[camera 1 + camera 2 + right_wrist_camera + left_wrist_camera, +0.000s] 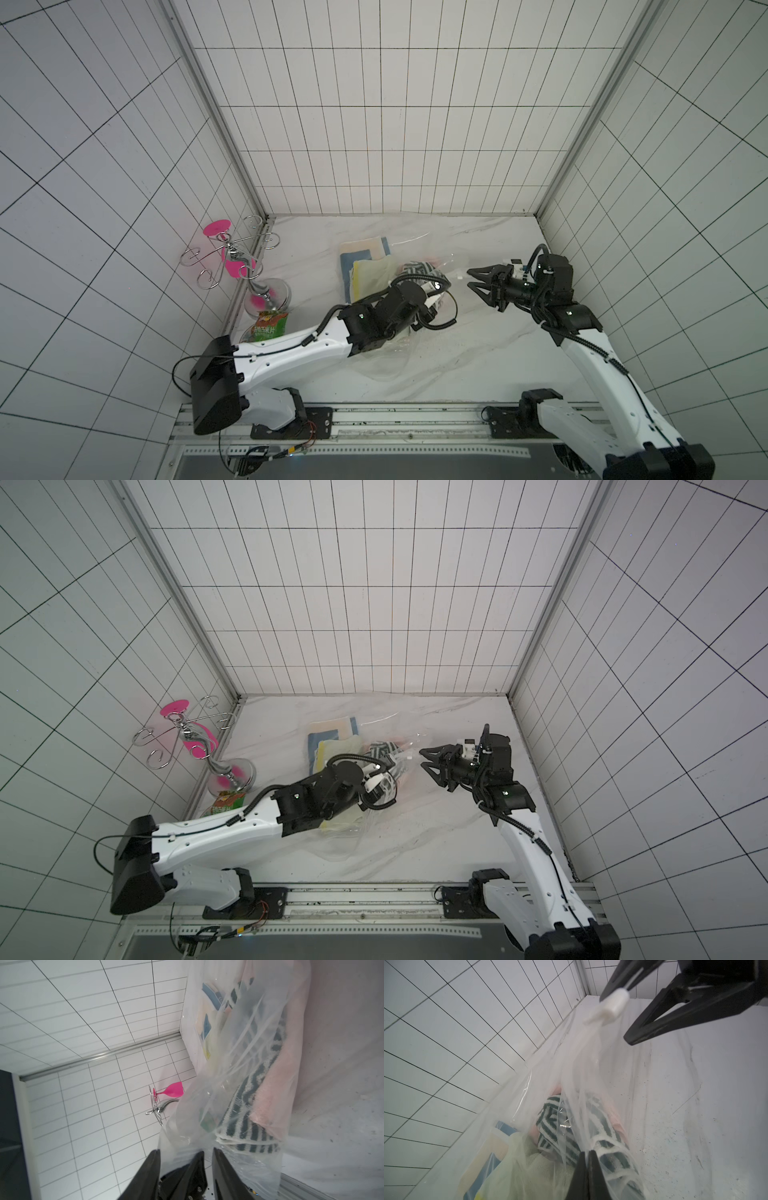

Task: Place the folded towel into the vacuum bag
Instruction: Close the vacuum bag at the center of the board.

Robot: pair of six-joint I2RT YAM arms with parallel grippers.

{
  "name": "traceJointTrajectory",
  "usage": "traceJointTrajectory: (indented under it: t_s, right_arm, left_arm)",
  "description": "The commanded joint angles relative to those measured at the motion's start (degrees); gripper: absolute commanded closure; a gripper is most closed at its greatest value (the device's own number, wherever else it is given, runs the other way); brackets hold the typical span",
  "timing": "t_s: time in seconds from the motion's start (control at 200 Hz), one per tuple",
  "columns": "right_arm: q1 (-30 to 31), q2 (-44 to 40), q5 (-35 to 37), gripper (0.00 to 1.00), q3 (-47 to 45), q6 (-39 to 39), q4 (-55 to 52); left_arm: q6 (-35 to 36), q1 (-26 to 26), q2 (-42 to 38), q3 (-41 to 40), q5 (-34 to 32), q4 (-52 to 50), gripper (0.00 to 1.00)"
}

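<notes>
Crinkly clear vacuum bag (571, 1059) holds striped terry towel (548, 1126), pink towel (276, 1076); left gripper (588, 1155) pinches film, right gripper (469, 278) spread apart

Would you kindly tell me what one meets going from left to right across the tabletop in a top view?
chrome glass stand → blue-bordered folded towel → striped towel → right gripper

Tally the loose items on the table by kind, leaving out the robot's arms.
towels: 4 (striped towel, pink towel, pale yellow towel, blue-and-cream towel)
vacuum bag: 1
metal glass rack: 1
pink wine glass: 1
snack packet: 1
Total: 8
</notes>
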Motion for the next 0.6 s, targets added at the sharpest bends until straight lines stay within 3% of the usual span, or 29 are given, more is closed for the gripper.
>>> traceJointTrajectory:
  t_s: [0.0,0.105,0.245,0.365,0.46,0.595]
  right_arm:
    - [-0.22,0.44,-0.71,0.54,8.11,-26.75,-10.88]
    - [1.87,-2.42,12.22,0.51,9.86,-45.69,-17.18]
    - [8.81,-7.17,25.99,0.51,5.49,-64.86,-14.85]
    - [13.17,-8.79,25.46,0.51,1.34,-78.61,-9.29]
    - [13.98,-6.82,23.16,0.49,1.02,-85.19,-6.65]
    - [15.04,0.25,23.08,0.66,6.04,-92.53,-9.73]
  left_arm:
    - [-1.68,7.61,-1.35,5.52,22.67,-13.79,1.00]
    - [-2.28,16.76,-0.41,8.46,38.87,-17.53,1.00]
    - [-0.21,20.18,3.49,13.81,43.56,-24.19,1.00]
    - [0.85,20.45,5.72,16.22,45.47,-27.06,1.00]
    - [2.27,20.96,6.69,17.61,45.41,-29.31,1.00]
    - [3.19,21.95,7.10,18.54,45.13,-30.87,1.00]
